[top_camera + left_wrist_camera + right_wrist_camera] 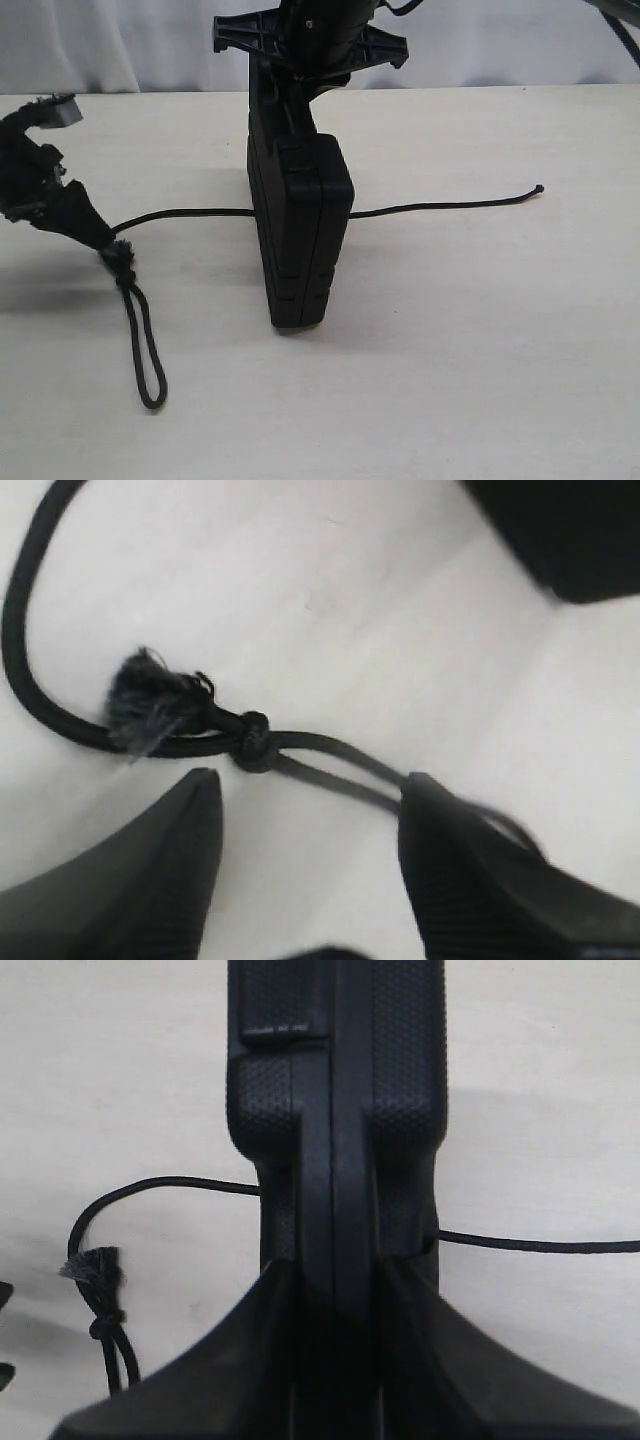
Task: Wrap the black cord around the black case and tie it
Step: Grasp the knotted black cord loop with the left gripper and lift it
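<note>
The black case (300, 230) stands on its narrow edge mid-table. My right gripper (290, 72) comes down from above and is shut on its upper end. In the right wrist view both fingers (225, 1360) press the case (335, 1110) from either side. The black cord (190, 212) lies on the table and passes the case at its base; its plain end (538, 188) trails to the right. The knot (120, 255) and loop (145, 350) lie at the left. My left gripper (100, 238) is open just above the knot (250, 742) and frayed tip (145, 705), holding nothing.
The light wooden table (480, 330) runs back to a white curtain (120, 40) at its far edge. The cord's loop strands (340, 770) run under one finger of the left gripper (310, 825).
</note>
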### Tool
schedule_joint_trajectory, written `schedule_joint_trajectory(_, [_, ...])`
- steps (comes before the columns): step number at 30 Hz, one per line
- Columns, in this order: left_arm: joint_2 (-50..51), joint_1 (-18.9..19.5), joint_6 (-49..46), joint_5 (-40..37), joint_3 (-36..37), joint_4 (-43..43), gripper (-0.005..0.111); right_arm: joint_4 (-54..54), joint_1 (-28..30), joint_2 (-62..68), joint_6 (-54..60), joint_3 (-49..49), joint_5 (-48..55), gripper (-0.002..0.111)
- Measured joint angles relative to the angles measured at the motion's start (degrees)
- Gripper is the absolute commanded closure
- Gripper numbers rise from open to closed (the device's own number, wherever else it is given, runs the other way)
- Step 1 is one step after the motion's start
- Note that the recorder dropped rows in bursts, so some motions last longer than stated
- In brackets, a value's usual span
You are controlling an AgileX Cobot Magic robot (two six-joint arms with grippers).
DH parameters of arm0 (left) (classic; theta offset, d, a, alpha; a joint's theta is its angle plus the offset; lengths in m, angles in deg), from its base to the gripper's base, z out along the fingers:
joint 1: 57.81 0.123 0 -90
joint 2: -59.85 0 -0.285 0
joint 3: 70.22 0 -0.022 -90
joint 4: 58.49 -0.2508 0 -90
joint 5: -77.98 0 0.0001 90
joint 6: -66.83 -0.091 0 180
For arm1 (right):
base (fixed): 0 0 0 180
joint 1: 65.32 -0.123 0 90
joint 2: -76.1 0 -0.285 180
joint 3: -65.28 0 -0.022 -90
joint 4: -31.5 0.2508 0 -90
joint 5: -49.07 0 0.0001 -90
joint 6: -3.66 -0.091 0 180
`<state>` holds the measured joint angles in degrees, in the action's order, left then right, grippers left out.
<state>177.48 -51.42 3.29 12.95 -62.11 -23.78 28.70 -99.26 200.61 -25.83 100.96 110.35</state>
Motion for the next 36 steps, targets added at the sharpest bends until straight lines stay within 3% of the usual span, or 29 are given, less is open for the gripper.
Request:
schedule_joint_trajectory(5, [-4.3,-4.5,-26.2,0.7,-0.1,-8.3,0.057,0.0,0.0,0.0,0.0,0.0,0.0,0.104])
schedule_joint_trajectory(10, [-3.5,-10.5,-38.3,8.3,-0.2,-12.0,0.057,0.0,0.0,0.0,0.0,0.0,0.0,0.104])
schedule_joint_trajectory(17, [1.8,-16.5,-41.2,13.8,-0.2,-23.5,0.057,0.0,0.0,0.0,0.0,0.0,0.0,0.104])
schedule_joint_trajectory(26, [6.6,-16.7,-41.3,14.8,-0.3,-26.7,0.058,0.0,0.0,0.0,0.0,0.0,0.0,0.104])
schedule_joint_trajectory(36, [8.3,-17.0,-41.3,15.3,-0.4,-26.7,0.101,0.0,0.0,0.0,0.0,0.0,0.0,0.104])
